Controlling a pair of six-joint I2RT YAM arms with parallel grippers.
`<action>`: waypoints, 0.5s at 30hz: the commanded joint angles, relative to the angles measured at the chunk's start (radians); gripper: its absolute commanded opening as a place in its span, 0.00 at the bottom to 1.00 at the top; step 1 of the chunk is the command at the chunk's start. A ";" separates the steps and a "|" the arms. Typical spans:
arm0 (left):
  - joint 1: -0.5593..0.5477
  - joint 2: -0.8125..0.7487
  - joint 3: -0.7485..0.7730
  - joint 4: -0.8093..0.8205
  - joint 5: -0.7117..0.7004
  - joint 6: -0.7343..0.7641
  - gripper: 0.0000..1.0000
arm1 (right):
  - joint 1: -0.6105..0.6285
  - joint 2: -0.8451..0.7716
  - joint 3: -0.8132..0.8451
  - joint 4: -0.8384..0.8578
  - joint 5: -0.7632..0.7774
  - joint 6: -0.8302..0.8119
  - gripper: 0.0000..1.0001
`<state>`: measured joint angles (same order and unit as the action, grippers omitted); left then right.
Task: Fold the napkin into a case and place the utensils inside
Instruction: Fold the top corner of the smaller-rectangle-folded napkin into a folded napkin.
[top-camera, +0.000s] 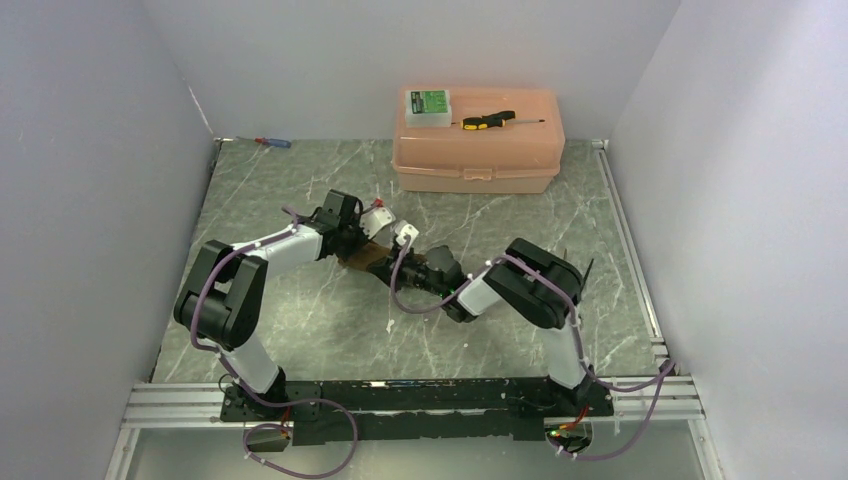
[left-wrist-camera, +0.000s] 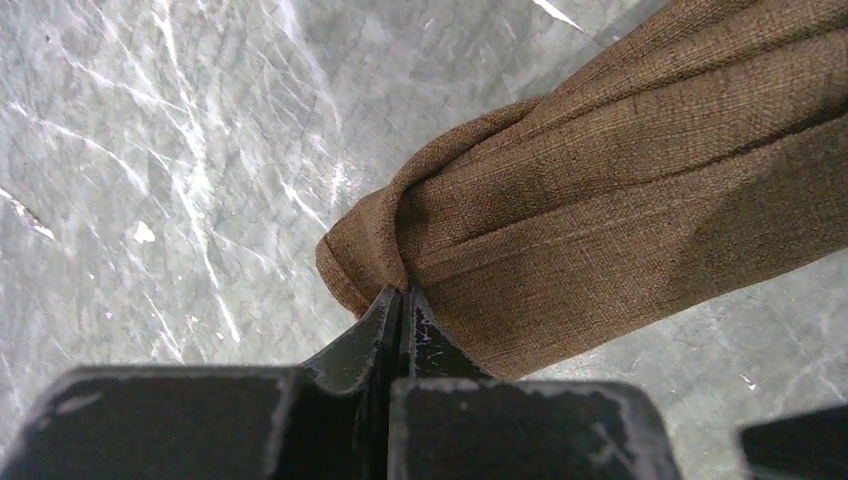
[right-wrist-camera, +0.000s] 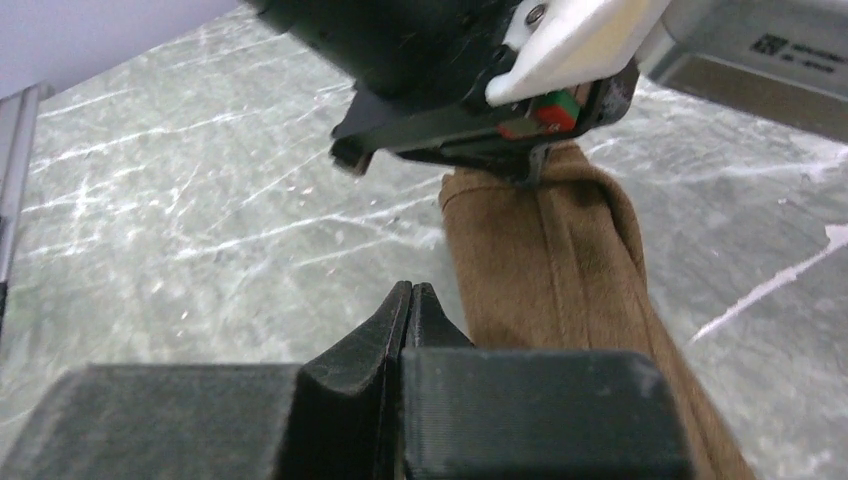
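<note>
No readable text anywhere.

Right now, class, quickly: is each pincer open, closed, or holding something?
Left pincer: closed, pinching the bunched end of the napkin.
Right pincer: closed, nothing visible between its jaws; the napkin lies beside it.

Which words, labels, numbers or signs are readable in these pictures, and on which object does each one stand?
No text can be read.
Green label on the small container atop the pink box: too small to read.
Code square and printed line on the grey housing of the left arm, right wrist view: too blurred to read.
</note>
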<state>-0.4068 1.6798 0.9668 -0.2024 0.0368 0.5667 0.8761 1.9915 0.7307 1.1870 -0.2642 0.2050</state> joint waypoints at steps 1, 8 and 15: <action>0.005 -0.008 0.014 -0.036 -0.001 -0.093 0.03 | -0.004 0.093 0.114 0.108 -0.005 0.002 0.00; 0.006 -0.029 0.010 -0.055 0.001 -0.159 0.03 | -0.002 0.213 0.247 0.086 -0.020 -0.018 0.00; 0.006 -0.034 0.046 -0.132 0.018 -0.213 0.03 | -0.003 0.247 0.319 -0.022 0.003 -0.074 0.00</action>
<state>-0.4026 1.6775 0.9722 -0.2520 0.0326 0.4141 0.8742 2.2379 0.9920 1.2026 -0.2661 0.1745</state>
